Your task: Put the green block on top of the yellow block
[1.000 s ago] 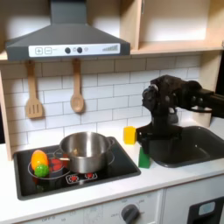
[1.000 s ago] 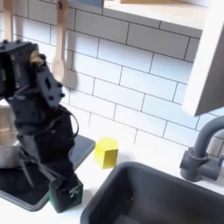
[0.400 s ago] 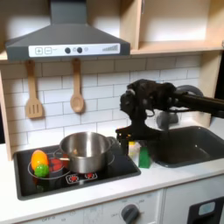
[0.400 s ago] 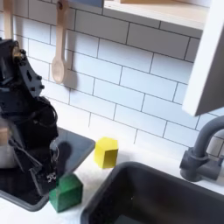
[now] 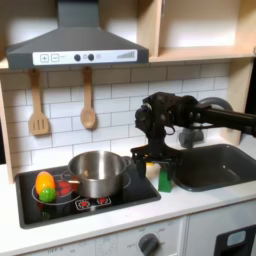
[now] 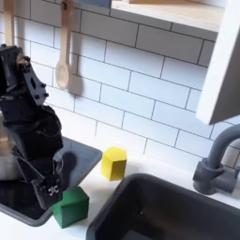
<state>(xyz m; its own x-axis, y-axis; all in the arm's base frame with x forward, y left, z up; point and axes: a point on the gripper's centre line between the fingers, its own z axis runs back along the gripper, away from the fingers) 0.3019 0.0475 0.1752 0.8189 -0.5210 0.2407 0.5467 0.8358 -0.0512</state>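
Landmark: sink (image 6: pixel 178 211), set into the desk (image 5: pixel 190 195).
Green block: (image 6: pixel 69 206) on the desk just beside the sink's near corner, at the second exterior view's left of it; also (image 5: pixel 165 180).
Yellow block: (image 6: pixel 113 162) behind the green block, near the sink's back corner, well apart from it; nothing on top.
End effector: (image 6: pixel 52 186) just above and beside the green block, fingers look parted and empty, though dark and blurred, so hold is uncertain.
Stove (image 6: pixel 80 161): just beyond the green block, away from the sink.
Risk: a skewed close could nudge the green block toward the sink edge.
Risk: an off-centre release could tip it off the yellow block.
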